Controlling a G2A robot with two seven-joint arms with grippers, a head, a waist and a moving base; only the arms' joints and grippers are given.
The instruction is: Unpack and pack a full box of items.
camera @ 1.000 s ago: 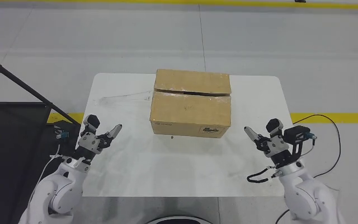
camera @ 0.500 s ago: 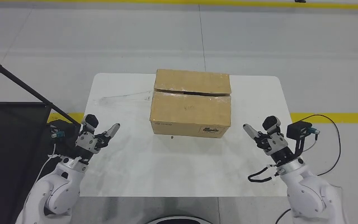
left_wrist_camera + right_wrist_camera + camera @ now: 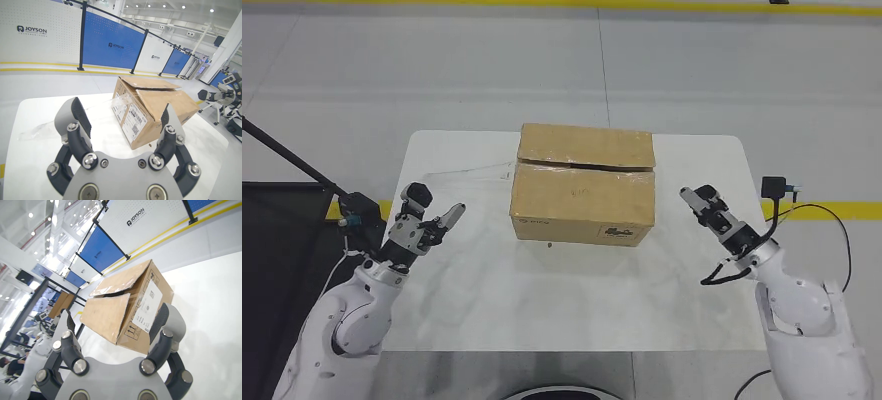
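Jaws on both arms stand apart, empty. Between them, ahead of each, the cardboard box [image 3: 582, 200] sits on the white surface [image 3: 542, 300], flaps partly raised; clear plastic [image 3: 457, 180] lies toward the left jaws.

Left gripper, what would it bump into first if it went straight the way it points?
Probably the cardboard box, at its labelled end. The left gripper points at it, though depth is hard to judge.

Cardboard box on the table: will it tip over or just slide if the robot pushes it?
Probably slide: the cardboard box is wide, low and sits flat on the smooth white table. Its top flaps are unsealed and ragged, so they would likely flex if pressed.
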